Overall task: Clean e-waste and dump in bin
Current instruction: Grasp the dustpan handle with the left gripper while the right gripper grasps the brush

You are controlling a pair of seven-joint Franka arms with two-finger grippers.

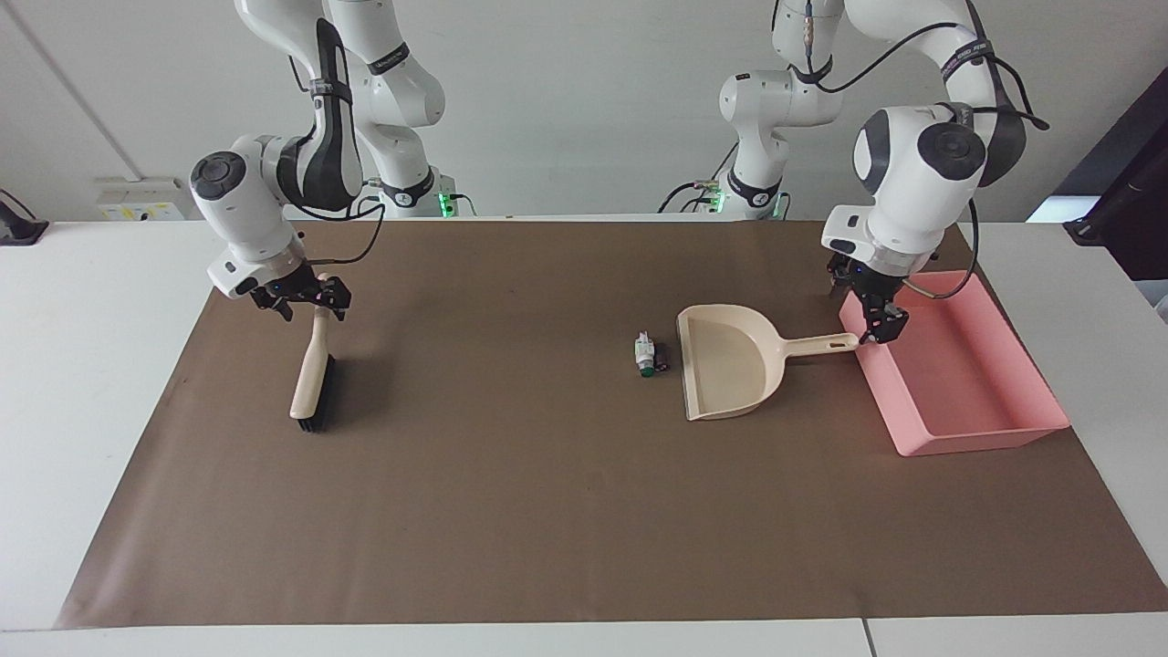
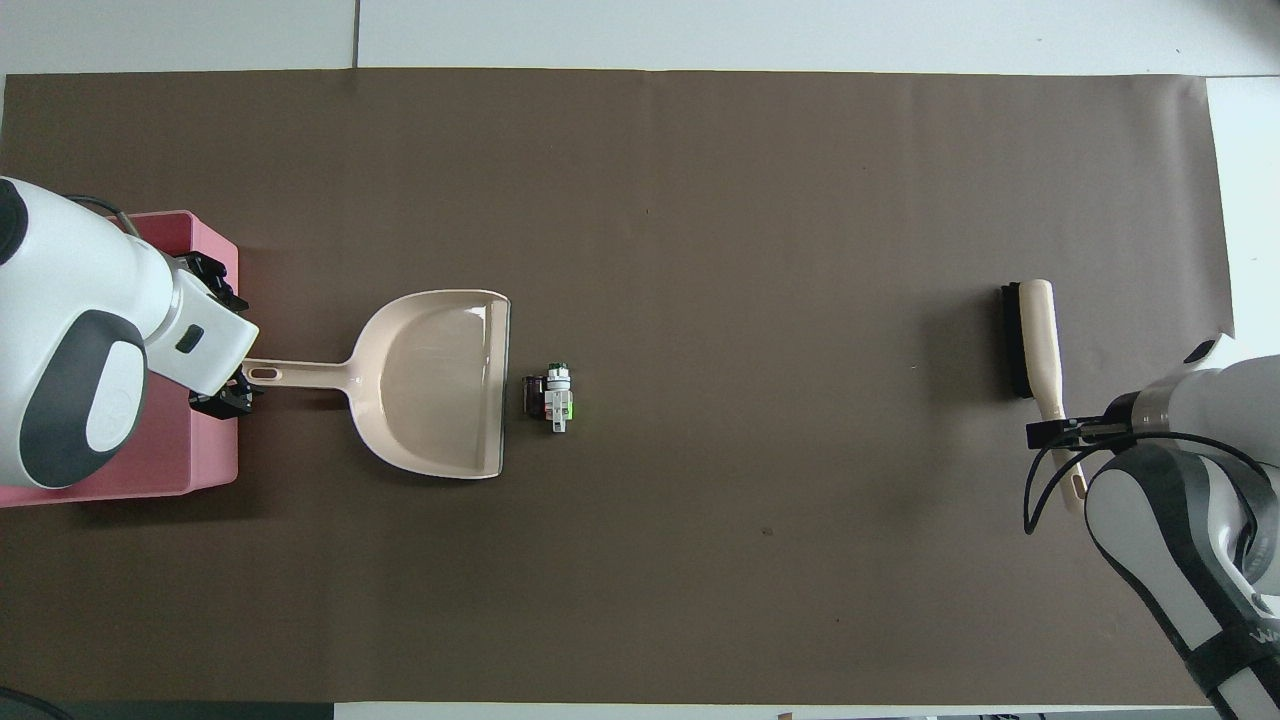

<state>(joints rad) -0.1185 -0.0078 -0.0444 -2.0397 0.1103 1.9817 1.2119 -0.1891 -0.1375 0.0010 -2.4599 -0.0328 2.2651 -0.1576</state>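
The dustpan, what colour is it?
The dustpan is beige, clearest in the overhead view.

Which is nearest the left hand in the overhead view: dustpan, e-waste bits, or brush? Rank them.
1. Dustpan: its handle end is right at the left hand, beside the pink bin.
2. E-waste bits: mid-table, just off the dustpan's open edge.
3. Brush: at the right arm's end of the table, by the right hand.

No readable labels on the table items; dark bands on the arm links [image 1: 388, 64] carry small white lettering, probably the maker's name but illegible; partial white letters on the right arm [image 2: 1262, 634] at the overhead view's edge.
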